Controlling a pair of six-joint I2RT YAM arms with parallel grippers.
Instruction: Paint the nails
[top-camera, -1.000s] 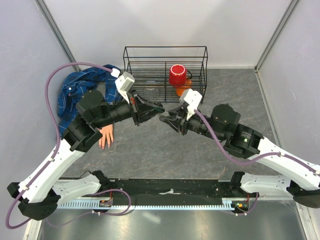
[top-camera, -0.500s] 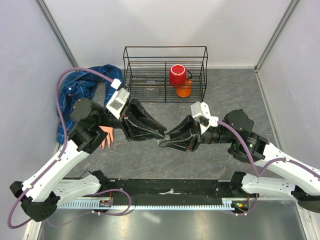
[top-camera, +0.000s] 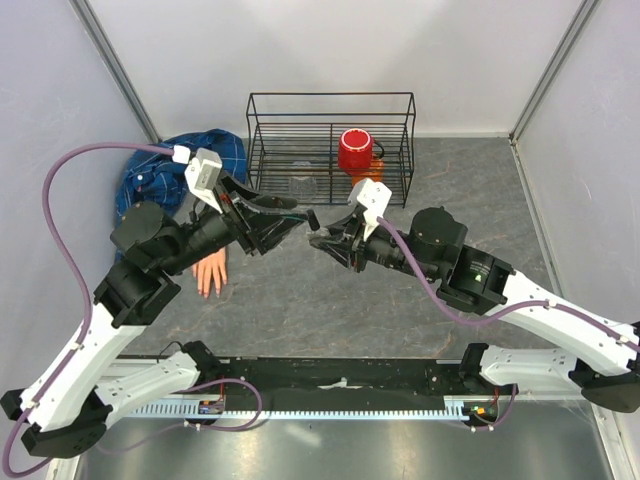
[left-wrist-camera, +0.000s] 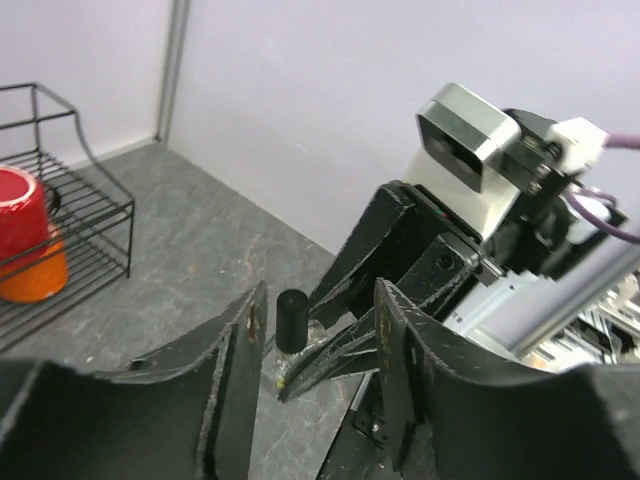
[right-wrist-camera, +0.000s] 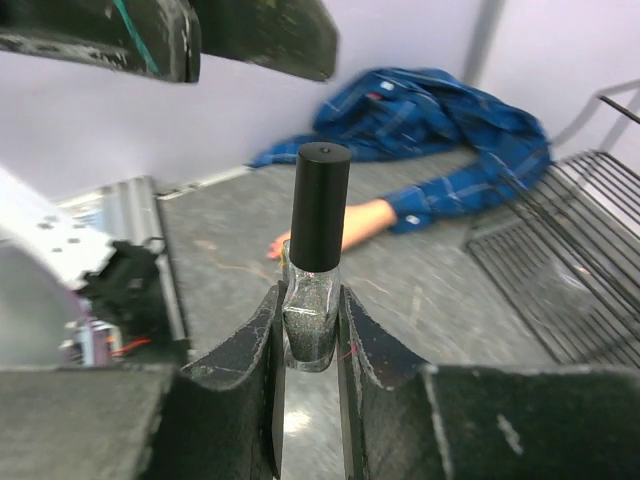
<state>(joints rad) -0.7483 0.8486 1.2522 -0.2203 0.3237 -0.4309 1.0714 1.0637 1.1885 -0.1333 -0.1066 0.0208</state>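
Observation:
My right gripper (top-camera: 318, 240) is shut on a small glass nail polish bottle (right-wrist-camera: 313, 325) with a tall black cap (right-wrist-camera: 320, 205), held upright above the table. My left gripper (top-camera: 285, 225) is open right next to it. In the left wrist view the cap (left-wrist-camera: 291, 320) stands just beyond my left fingers (left-wrist-camera: 240, 370), near the left one, apart from both. The fake hand (top-camera: 210, 272) lies palm down at the left, in its blue plaid sleeve (top-camera: 160, 175). It also shows in the right wrist view (right-wrist-camera: 330, 228). Its nails are too small to make out.
A black wire rack (top-camera: 330, 100) stands at the back, holding a red cup (top-camera: 354, 150) with an orange object (top-camera: 365, 182) beside it. Its edge shows in the right wrist view (right-wrist-camera: 570, 270). Grey walls close in left, right and back.
Both grippers moved only a little. The right one still holds the bottle; the left jaws now stand open just short of the cap.

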